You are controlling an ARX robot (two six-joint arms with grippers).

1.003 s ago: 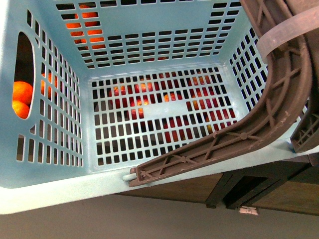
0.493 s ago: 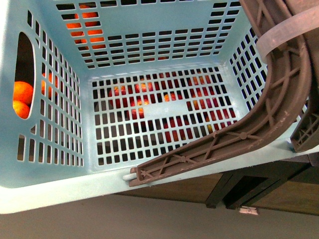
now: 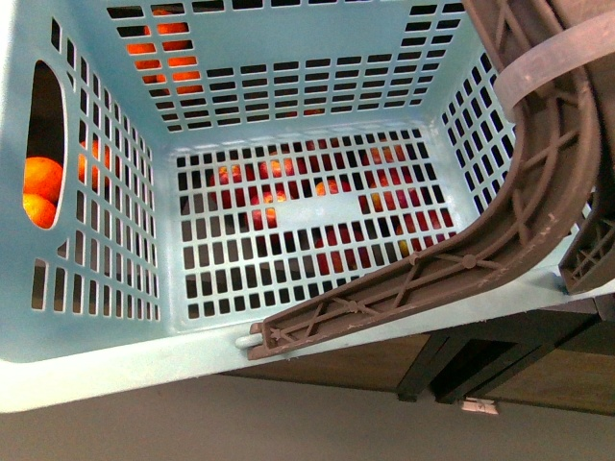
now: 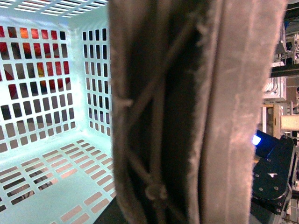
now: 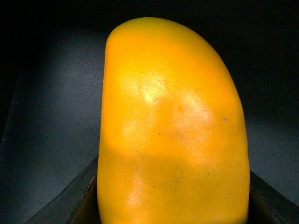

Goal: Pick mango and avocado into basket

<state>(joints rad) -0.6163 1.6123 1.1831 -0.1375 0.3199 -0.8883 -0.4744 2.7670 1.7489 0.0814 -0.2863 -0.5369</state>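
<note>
The light teal basket (image 3: 96,379) fills the front view, tilted toward the camera, its inside empty. Its brown handle (image 3: 538,192), bound with a white zip tie (image 3: 553,53), arcs across the right side. In the left wrist view the handle (image 4: 187,116) stands very close and blurred, and my left gripper is shut on it; its fingers are hidden. The basket's slotted wall (image 4: 37,88) shows behind. My right gripper is shut on the yellow-orange mango (image 5: 173,130), which fills the right wrist view over a dark surface. No avocado is in view.
Orange and red fruits (image 3: 43,187) show through the basket's slots and side opening, lying behind and below it. A dark wooden shelf edge (image 3: 480,360) runs under the basket at the lower right. Grey floor lies below.
</note>
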